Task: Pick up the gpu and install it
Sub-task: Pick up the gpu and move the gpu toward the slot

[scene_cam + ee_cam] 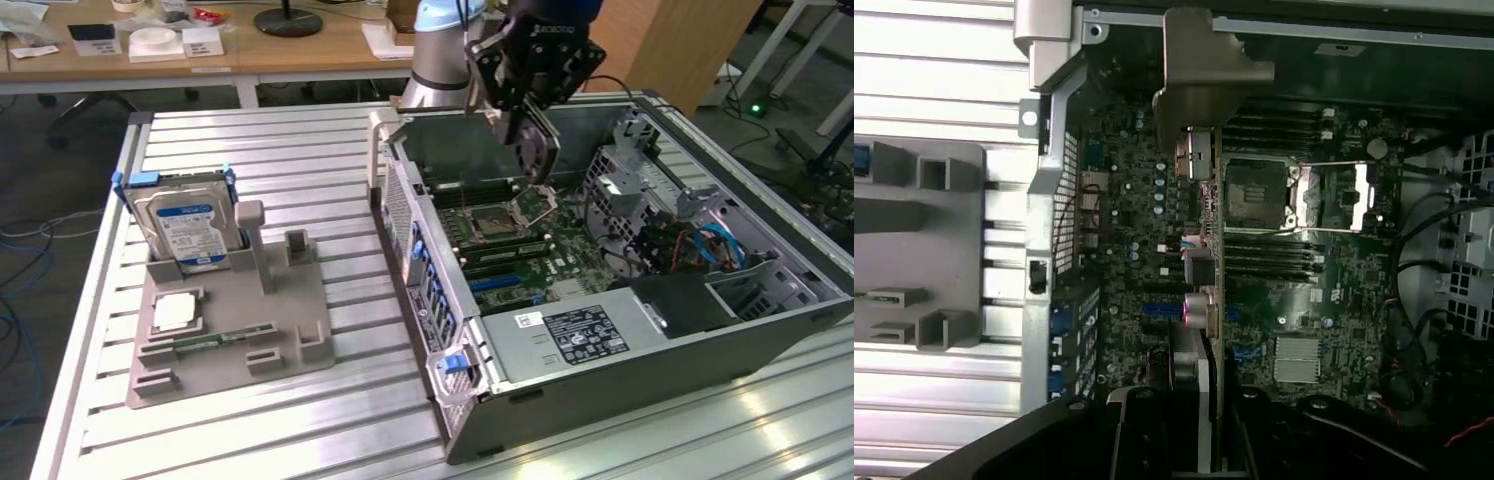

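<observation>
A ribbed metal table (267,140) fills most of the scene. On the exterior view's right half of it lies an open computer case (627,390), its side panel off and its motherboard (534,260) facing up. On the exterior view's left sits a grey parts holder (227,350), well apart from the case. A silver hard drive (187,225) with a blue and white label stands upright in a slot at the holder's far end.

The robot arm (441,50) reaches down over the far end of the case. Its gripper (525,120) has its fingers (1144,430) closed narrowly on the gpu (538,150), holding the thin dark card on edge. The card hangs above the open case, well clear of the motherboard and the processor socket (494,218), not seated in any slot. In the wrist view the gpu (1204,90) appears edge on, its silver end bracket at the end farthest from the gripper (1199,420).
</observation>
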`<state>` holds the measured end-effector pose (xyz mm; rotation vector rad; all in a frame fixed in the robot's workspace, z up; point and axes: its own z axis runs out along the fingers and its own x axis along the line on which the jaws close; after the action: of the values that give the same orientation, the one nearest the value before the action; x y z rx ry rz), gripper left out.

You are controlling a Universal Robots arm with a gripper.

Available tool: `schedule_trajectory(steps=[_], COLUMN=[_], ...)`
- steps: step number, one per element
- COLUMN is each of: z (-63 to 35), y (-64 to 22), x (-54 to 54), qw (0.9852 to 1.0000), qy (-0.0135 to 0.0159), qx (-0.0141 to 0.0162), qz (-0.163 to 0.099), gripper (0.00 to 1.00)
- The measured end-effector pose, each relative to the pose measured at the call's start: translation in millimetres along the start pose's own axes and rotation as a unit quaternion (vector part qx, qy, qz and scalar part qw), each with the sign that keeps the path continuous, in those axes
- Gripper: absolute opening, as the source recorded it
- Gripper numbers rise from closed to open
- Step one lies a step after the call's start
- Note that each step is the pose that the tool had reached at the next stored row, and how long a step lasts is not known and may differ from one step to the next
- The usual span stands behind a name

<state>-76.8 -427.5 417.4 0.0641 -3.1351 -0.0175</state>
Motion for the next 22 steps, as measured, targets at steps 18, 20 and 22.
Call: schedule_trajectory(steps=[18,20,22], z=[1.0,1.2,1.4], y=[-2.8,-3.1,-3.3], x=[-68.8,-74.6,-80.6], qw=[1.0,1.0,1.0], qy=[0.0,0.0,0.0], qx=[0.0,0.0,0.0], qz=[0.0,0.0,0.0], gripper=[0.28,0.28,0.28])
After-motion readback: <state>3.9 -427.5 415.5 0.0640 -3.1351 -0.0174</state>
